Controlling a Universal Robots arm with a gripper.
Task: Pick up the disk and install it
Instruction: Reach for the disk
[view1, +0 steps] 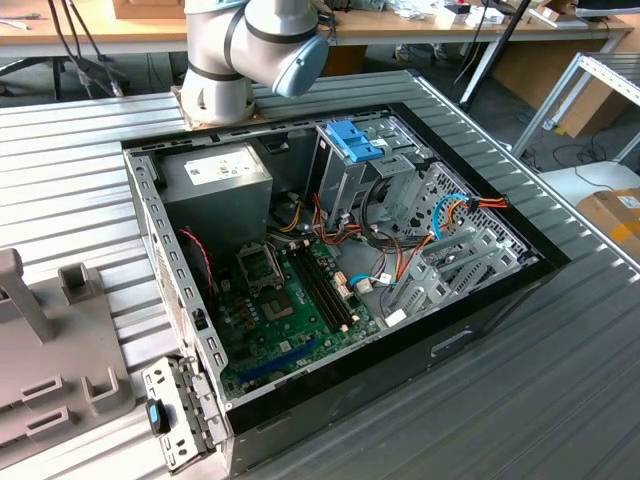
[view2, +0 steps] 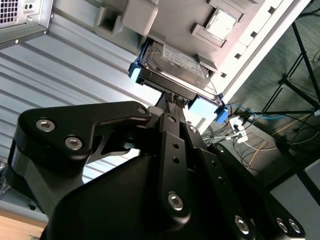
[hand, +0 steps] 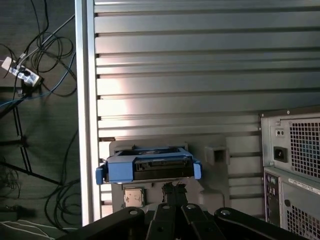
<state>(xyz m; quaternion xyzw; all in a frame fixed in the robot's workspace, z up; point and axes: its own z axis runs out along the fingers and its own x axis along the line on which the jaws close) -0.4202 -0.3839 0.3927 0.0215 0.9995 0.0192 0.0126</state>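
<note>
The disk (view2: 175, 62) is a grey-metal drive in a bright blue carrier, lying against a grey holder block (view2: 150, 20) near the table's edge. In the first wrist view the disk (hand: 148, 167) shows edge-on, its blue rail facing me, and it rests on the same holder (hand: 215, 150). My gripper (view2: 172, 102) is still well above the disk's near edge, where the connector is. From the first wrist view the gripper (hand: 173, 189) appears just short of that edge. The shut fingertips are not touching the disk yet.
An open computer case (view1: 340, 270) lies on the ribbed metal table (view1: 80, 150), with a drive cage topped by a blue latch (view1: 352, 140). The arm's base (view1: 230, 60) stands behind it. The case's back panel (hand: 292, 165) stands close beside the holder. Cables (hand: 35, 65) lie on the floor.
</note>
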